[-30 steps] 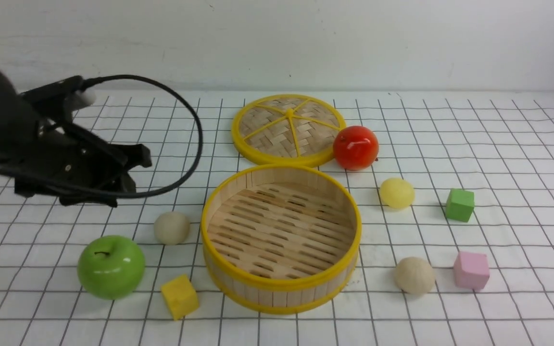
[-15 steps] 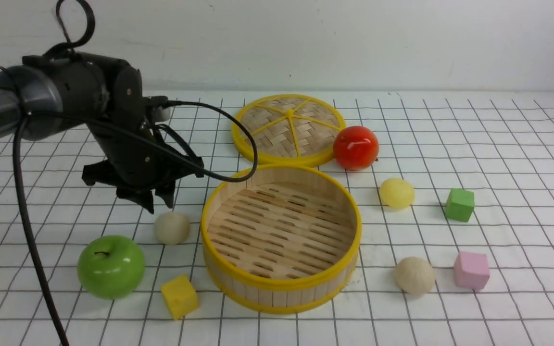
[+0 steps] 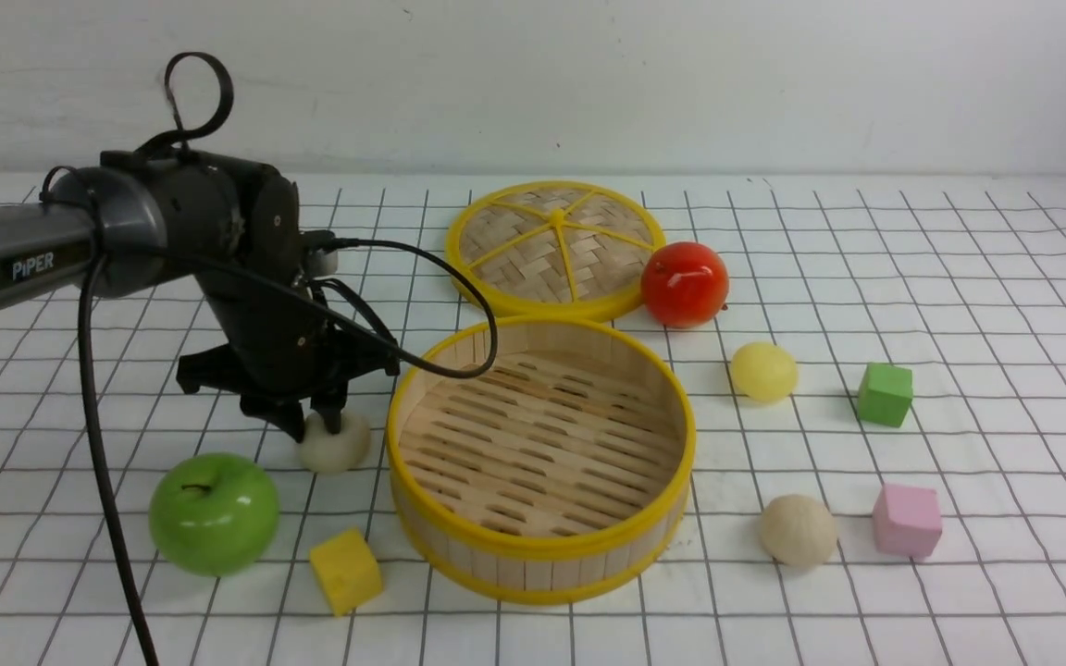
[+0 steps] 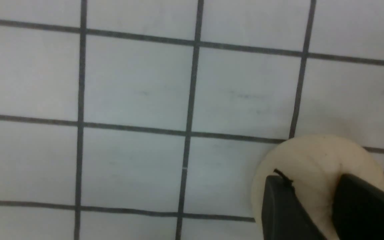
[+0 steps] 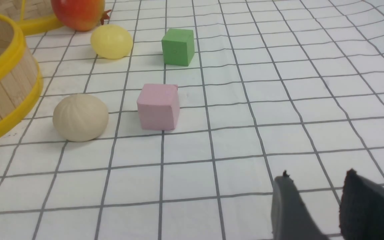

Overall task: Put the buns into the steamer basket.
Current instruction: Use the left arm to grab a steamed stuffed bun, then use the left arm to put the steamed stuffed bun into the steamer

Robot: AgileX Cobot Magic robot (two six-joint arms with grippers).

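- Nothing is placed in the basket (image 3: 540,548) yet.
- The left bun (image 3: 342,448), just left of it, is straddled by the left gripper (image 3: 316,427); clamping cannot be told.
- The yellow bun (image 3: 763,371) and near bun (image 3: 798,529), on the right, are untouched.
- The right gripper (image 5: 317,173) is held parted, empty.

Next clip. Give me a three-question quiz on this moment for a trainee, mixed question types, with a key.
1. Multiple choice: the steamer basket holds A) nothing, B) one bun, C) the red apple.
2. True or false: the left hand straddles the beige bun on the basket's left.
3. Fill in: the cube nearest the yellow bun is ___.
Key: 1 A. 2 true. 3 green; the green cube sits to that bun's right.
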